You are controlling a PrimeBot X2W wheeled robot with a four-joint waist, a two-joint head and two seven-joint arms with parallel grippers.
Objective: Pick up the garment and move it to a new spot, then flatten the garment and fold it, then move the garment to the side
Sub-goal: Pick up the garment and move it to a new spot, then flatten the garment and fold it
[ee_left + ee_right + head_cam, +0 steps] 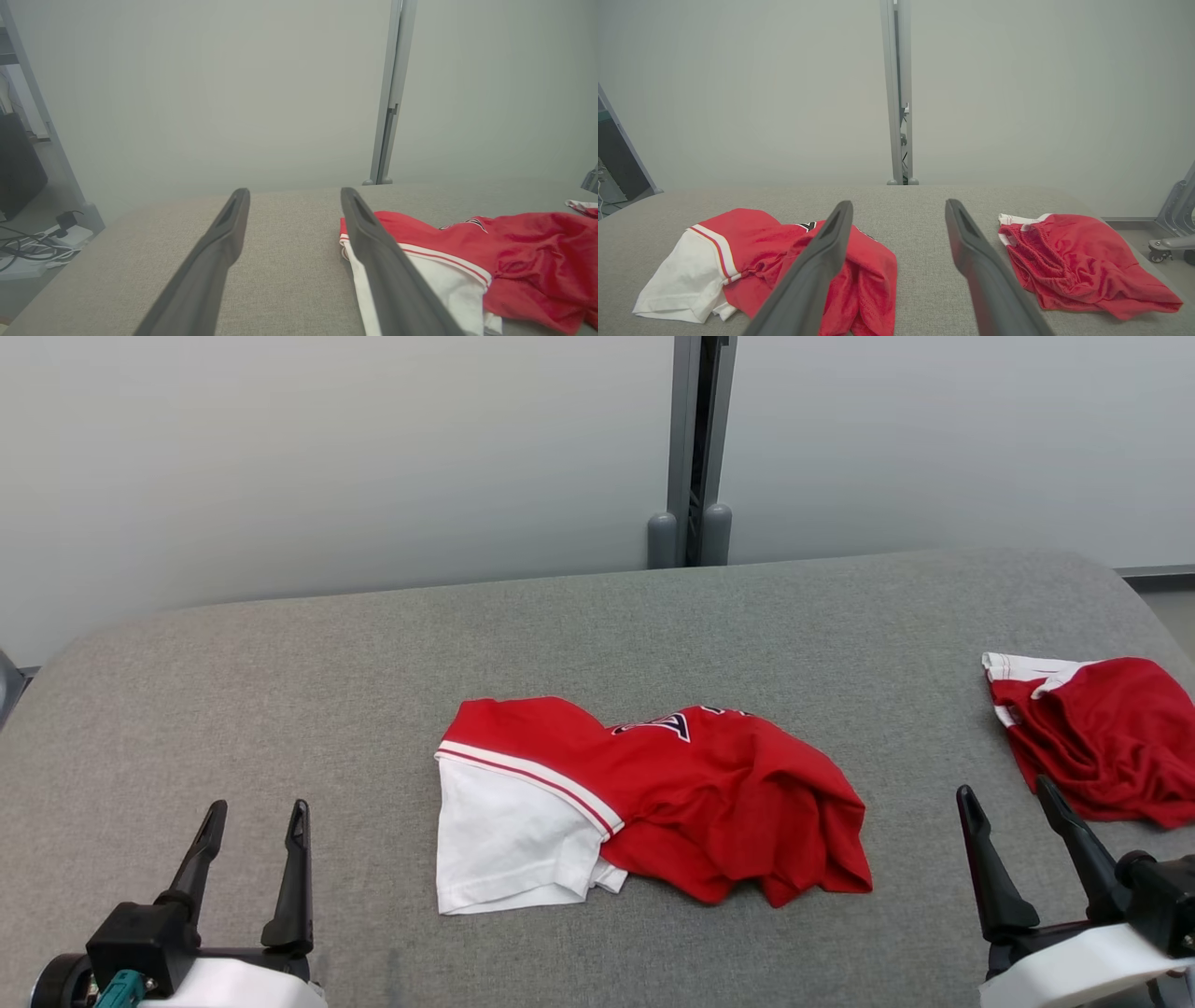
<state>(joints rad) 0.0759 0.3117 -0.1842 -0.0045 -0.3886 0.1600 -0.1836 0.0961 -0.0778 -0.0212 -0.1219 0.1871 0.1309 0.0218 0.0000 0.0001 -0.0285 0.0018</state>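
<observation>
The left gripper (258, 808) and the right gripper (1006, 790) both stand empty and opened wide. The crumpled red-and-white jersey (653, 793) lies on the grey table (373, 644) between them, a little forward, its long axis running from one to the other; the right gripper seems slightly nearer.

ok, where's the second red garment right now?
Head view: second red garment lies at the grey table's far right, just beyond the right gripper, apart from the central red-and-white jersey.
</observation>
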